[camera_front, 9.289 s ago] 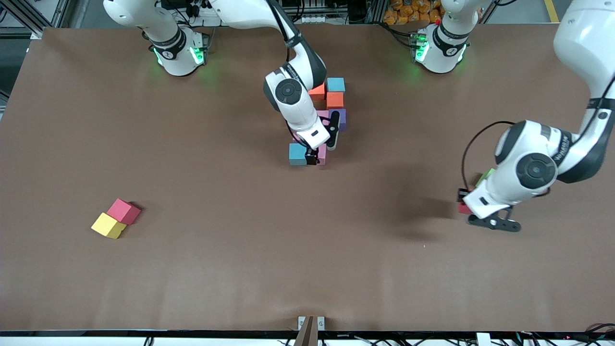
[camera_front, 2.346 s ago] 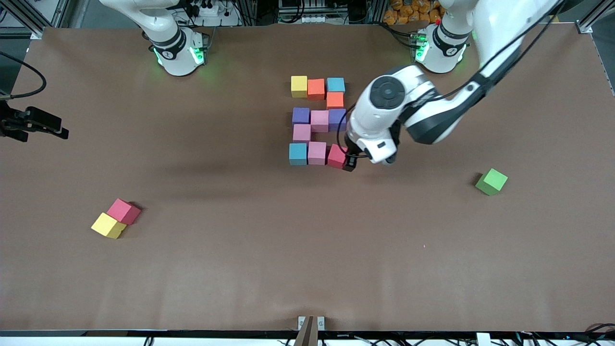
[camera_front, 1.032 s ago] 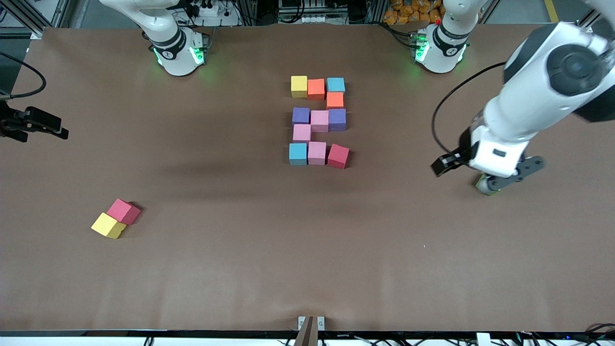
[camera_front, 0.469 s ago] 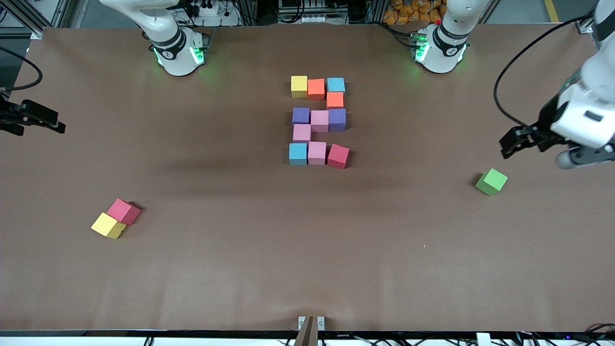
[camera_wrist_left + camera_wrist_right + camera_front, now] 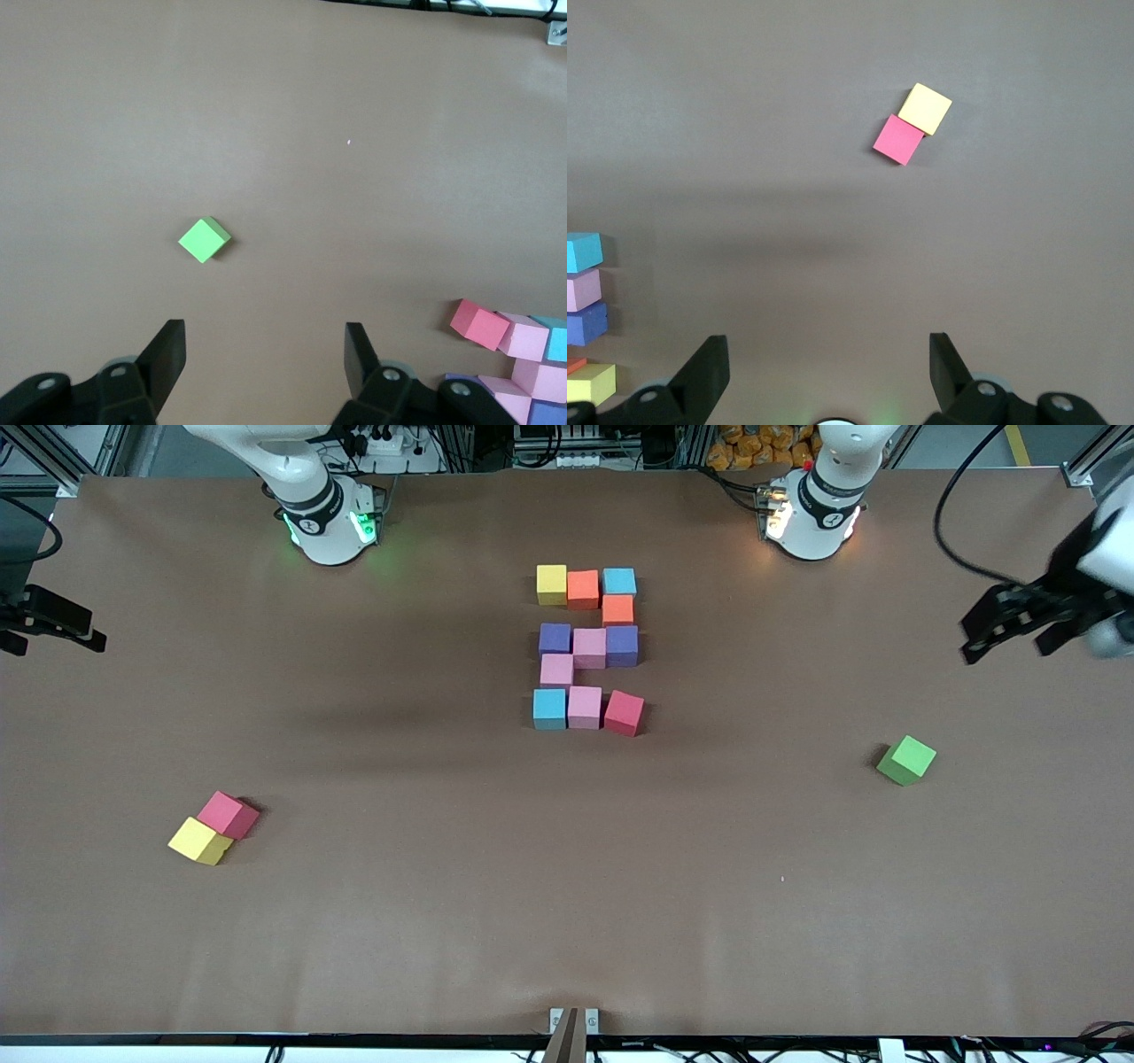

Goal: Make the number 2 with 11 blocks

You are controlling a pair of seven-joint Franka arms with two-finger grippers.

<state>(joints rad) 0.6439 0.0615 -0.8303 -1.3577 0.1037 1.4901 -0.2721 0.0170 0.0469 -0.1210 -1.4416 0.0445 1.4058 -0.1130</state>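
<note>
Blocks (image 5: 585,646) are sitting mid-table, forming the number 2 (image 5: 586,666) in five rows. The red cube (image 5: 625,712), ending the row nearest the front camera, is sitting slightly skewed, barely off its pink neighbour (image 5: 584,707). Judging by the matte foam look: light, soft, grippy, so pinching two flat parallel faces should be enough, with little squeeze. A green cube (image 5: 906,759) is lying toward the left arm's end; a loose pink-red cube (image 5: 229,814) and yellow cube (image 5: 200,841) are touching toward the right arm's end. Left gripper (image 5: 1010,622) is hanging over its table end, fingers spread, empty. Right gripper (image 5: 49,629) is waiting at its table edge, fingers wide apart, empty.
</note>
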